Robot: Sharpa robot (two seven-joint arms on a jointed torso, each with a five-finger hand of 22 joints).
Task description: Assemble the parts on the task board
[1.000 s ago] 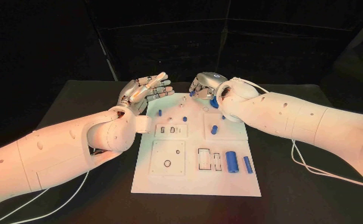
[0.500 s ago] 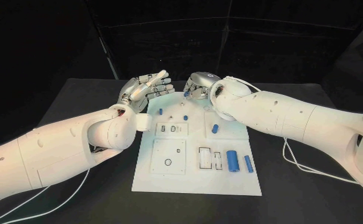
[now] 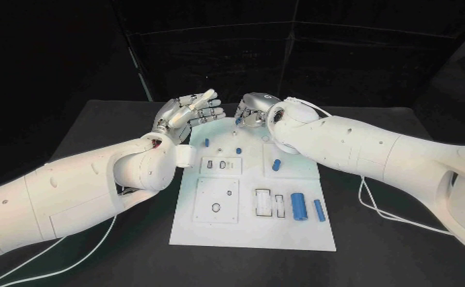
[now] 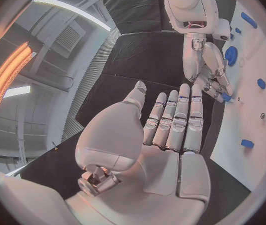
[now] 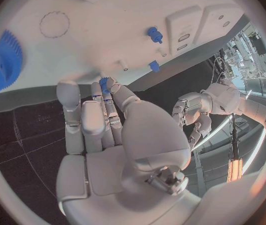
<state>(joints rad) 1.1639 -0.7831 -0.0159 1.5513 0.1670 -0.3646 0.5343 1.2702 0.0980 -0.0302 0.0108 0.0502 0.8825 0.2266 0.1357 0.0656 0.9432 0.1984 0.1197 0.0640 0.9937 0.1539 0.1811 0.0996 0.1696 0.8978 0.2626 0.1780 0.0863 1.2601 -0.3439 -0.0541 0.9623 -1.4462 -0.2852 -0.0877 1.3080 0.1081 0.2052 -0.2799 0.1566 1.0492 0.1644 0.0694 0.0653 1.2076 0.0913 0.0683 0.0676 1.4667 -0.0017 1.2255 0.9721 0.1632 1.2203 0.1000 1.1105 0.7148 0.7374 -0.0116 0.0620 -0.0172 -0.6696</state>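
Table (image 3: 87, 126): black. Board (image 3: 247, 230) lies white at its middle, long side running away from the robot.

Left hand (image 3: 186, 117): raised over the board's far left corner, palm open, fingers (image 4: 182, 116) straight and side by side, holding nothing.

Right hand (image 3: 255, 110): over the board's far edge, fingers curled downward, a small blue part (image 5: 104, 83) pinched at the fingertips.

Parts on the board: two blue cylinders (image 3: 298, 205) side by side near the right edge; one short blue piece (image 3: 276, 164) in the middle right; small blue pegs (image 3: 205, 142) standing near the far end; a blue gear (image 5: 1, 62) by the far right corner.
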